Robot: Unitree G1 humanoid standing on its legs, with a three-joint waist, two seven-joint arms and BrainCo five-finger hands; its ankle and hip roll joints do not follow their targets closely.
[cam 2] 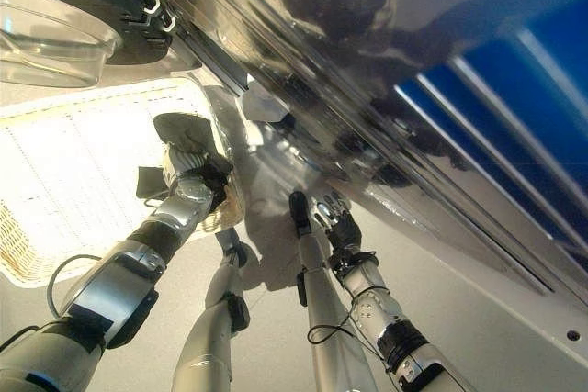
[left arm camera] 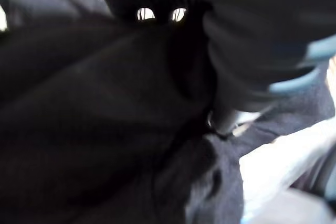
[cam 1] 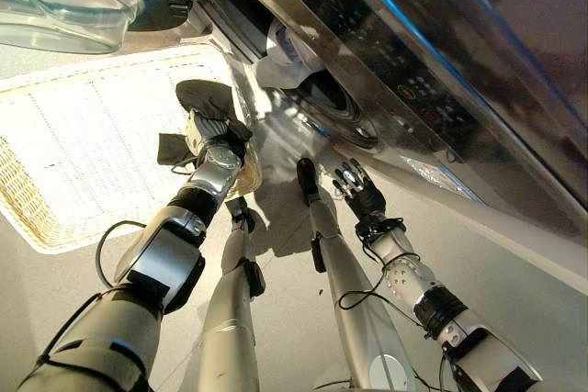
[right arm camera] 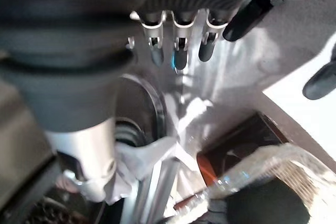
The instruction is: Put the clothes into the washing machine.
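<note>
One dark garment [cam 1: 207,98] is bunched in the left hand [cam 1: 209,135], fingers curled round it above the wicker basket [cam 1: 37,218]; folds hide most of the fingers. The right hand [cam 1: 358,188] hangs relaxed, holding nothing, below the washing machine [cam 1: 386,52]. Pale clothing [cam 1: 280,57] spills from the drum opening [cam 1: 266,29], its inside hard to make out.

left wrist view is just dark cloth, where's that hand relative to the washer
Observer: The left hand grips the dark garment at the wicker basket's edge nearest the machine, short of the drum opening.
Operator: door open
Observer: Yes, the glass door is swung wide; a light cloth hangs out of the opening.
Operator: right hand busy
Observer: No, the right hand is empty, fingers straight, by the machine's front below the opening.
</note>
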